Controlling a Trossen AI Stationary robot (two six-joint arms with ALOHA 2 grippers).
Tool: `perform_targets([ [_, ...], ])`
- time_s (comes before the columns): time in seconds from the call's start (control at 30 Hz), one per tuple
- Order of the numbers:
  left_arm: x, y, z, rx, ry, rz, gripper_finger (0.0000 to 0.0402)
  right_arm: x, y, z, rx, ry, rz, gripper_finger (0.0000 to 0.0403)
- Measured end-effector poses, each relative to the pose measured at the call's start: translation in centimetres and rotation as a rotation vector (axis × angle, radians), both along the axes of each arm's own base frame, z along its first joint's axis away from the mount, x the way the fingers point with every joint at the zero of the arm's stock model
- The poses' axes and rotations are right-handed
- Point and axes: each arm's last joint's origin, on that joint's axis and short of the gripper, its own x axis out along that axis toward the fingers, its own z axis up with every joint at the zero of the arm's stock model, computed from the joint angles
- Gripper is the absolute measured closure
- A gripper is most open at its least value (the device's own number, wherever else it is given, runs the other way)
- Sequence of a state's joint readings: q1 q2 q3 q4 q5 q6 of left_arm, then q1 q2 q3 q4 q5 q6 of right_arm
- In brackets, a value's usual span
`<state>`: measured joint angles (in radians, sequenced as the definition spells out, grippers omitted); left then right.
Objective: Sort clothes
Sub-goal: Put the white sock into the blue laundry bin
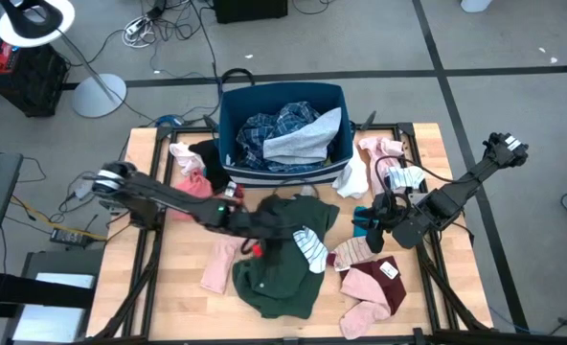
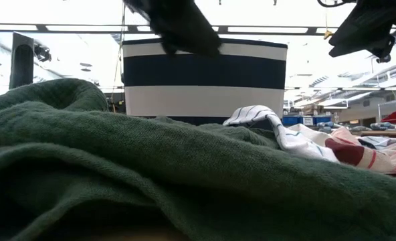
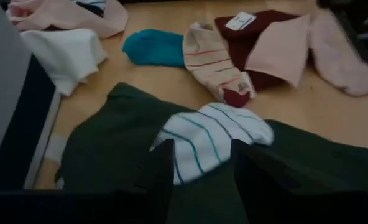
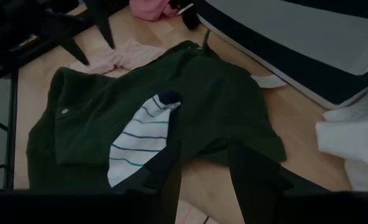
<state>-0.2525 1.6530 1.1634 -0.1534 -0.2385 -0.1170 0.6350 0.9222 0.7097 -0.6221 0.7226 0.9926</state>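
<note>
The dark green top (image 1: 282, 259) lies spread on the table's near middle, and a white sock with thin stripes (image 1: 310, 247) rests on its right part. My left gripper (image 1: 264, 226) hangs open over the green top; in its wrist view (image 3: 202, 171) the fingers stand just short of the striped sock (image 3: 212, 140) and hold nothing. My right gripper (image 1: 374, 226) is open and empty above the table, right of the green top, and faces it (image 4: 206, 168). The blue-white plaid shirt (image 1: 274, 129) lies inside the bin under a grey piece (image 1: 307, 142).
The dark blue bin with white stripes (image 1: 228, 105) stands at the far middle. To the right lie a teal sock (image 3: 153, 46), a cream sock with red stripes (image 3: 212, 59), a maroon piece with a white tag (image 1: 374, 283) and white and pink items (image 1: 352, 179). Pink pieces (image 1: 216, 264) lie on the left.
</note>
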Motion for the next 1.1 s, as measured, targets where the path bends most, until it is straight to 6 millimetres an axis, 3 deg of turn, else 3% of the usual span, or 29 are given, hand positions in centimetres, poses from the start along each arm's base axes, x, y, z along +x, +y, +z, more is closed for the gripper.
perform_targets([
  [0.23,3.5,0.4,-1.8,0.031,0.052,-0.112,0.0239,0.0,0.0,0.0,-0.016,0.004,0.013,0.027],
  [0.43,5.0,1.1,-4.0,-0.01,0.175,-0.155,0.0239,0.0,0.0,0.0,-0.024,0.01,0.024,0.027],
  [0.63,6.4,1.9,-5.5,-0.005,0.176,-0.125,0.0241,0.0,0.0,0.0,-0.029,0.013,0.031,0.027],
  [0.73,6.7,2.0,-5.6,-0.003,0.177,-0.118,0.027,0.0,0.0,0.0,-0.028,0.013,0.031,0.027],
  [0.9,6.4,2.2,-5.7,-0.003,0.21,-0.112,0.0384,0.0,0.0,0.0,-0.028,0.012,0.032,0.027],
  [1.1,5.6,2.3,-3.5,-0.019,0.181,-0.097,0.0399,0.0,0.0,0.0,-0.033,0.013,0.035,0.027],
])
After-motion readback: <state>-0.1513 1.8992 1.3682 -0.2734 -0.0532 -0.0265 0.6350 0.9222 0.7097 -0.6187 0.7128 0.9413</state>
